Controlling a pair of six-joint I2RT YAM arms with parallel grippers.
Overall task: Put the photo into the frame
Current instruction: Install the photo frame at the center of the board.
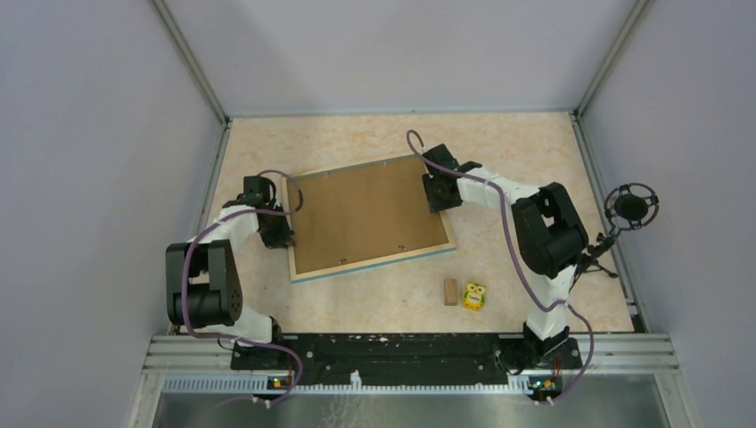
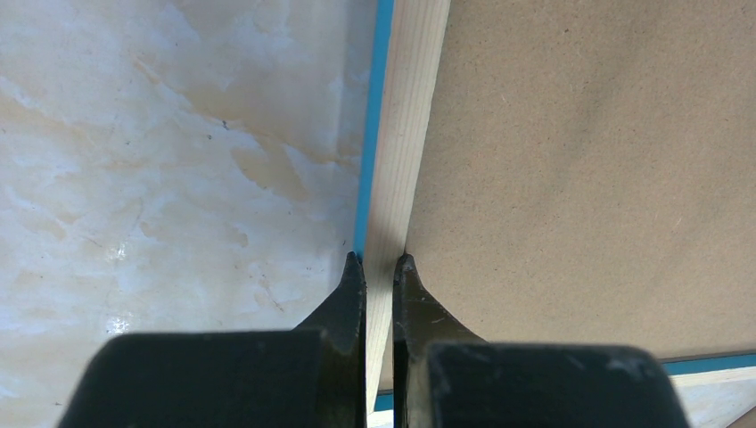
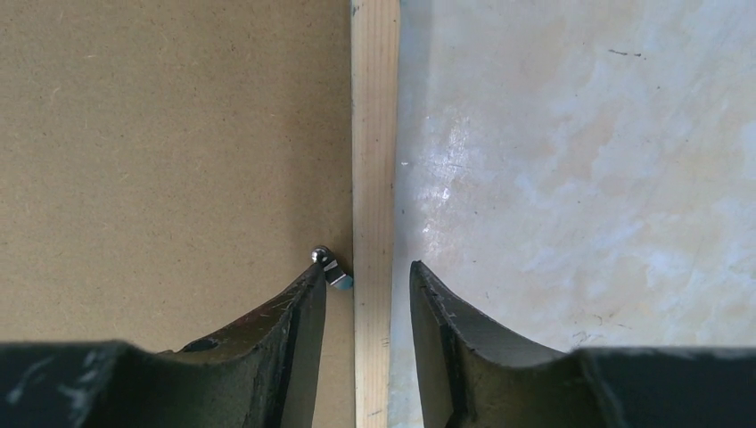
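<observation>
The top view shows your frame [image 1: 370, 260] back-up on the table [image 1: 517, 143]. Only the wrist cameras show your left gripper [image 2: 381, 263] pinching its rail and your right gripper [image 3: 367, 272] half-open astride the opposite rail, holding nothing.

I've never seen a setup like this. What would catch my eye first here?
A big frame lies back side up in the middle of the table, a brown board filling it. The left tool pinches its left edge; the right tool straddles its right edge, jaws apart. A small wooden block and a yellow toy sit near the front right.
</observation>
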